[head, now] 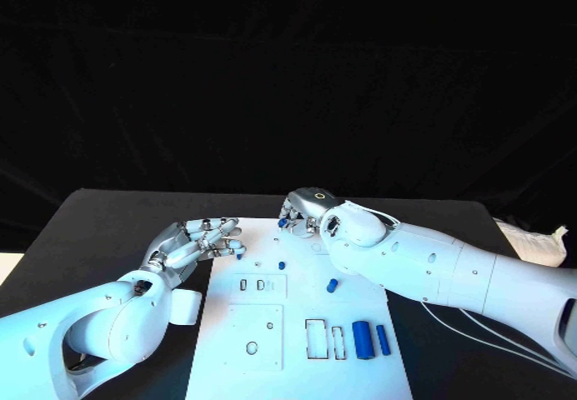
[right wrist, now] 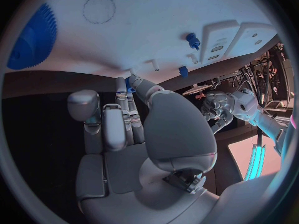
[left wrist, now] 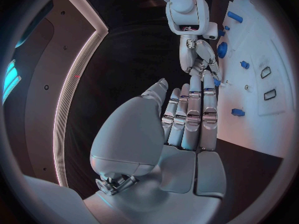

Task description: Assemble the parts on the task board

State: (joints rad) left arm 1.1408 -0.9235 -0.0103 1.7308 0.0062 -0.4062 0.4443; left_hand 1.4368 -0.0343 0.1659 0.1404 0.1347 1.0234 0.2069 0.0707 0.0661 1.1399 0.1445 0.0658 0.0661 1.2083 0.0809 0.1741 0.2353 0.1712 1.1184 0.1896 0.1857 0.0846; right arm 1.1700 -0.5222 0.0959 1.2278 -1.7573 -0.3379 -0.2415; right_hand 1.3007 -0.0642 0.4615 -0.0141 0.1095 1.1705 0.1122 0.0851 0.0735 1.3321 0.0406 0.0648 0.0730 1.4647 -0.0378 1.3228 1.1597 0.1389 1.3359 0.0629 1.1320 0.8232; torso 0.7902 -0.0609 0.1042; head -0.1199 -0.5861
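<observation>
The right silver many-fingered hand (head: 303, 213) is hovering at the upper centre of the head view, over the far edge of the flat white task board (head: 228, 367), pinching a small blue part (head: 283, 222) between its fingertips. The left hand (head: 202, 240) is hovering over the board's left edge, fingers partly curled, holding nothing. The part probably needs lowering upright and slowly. Smooth blue cylinders (head: 362, 339) are lying at lower right, beside rectangular slots (head: 316, 338).
</observation>
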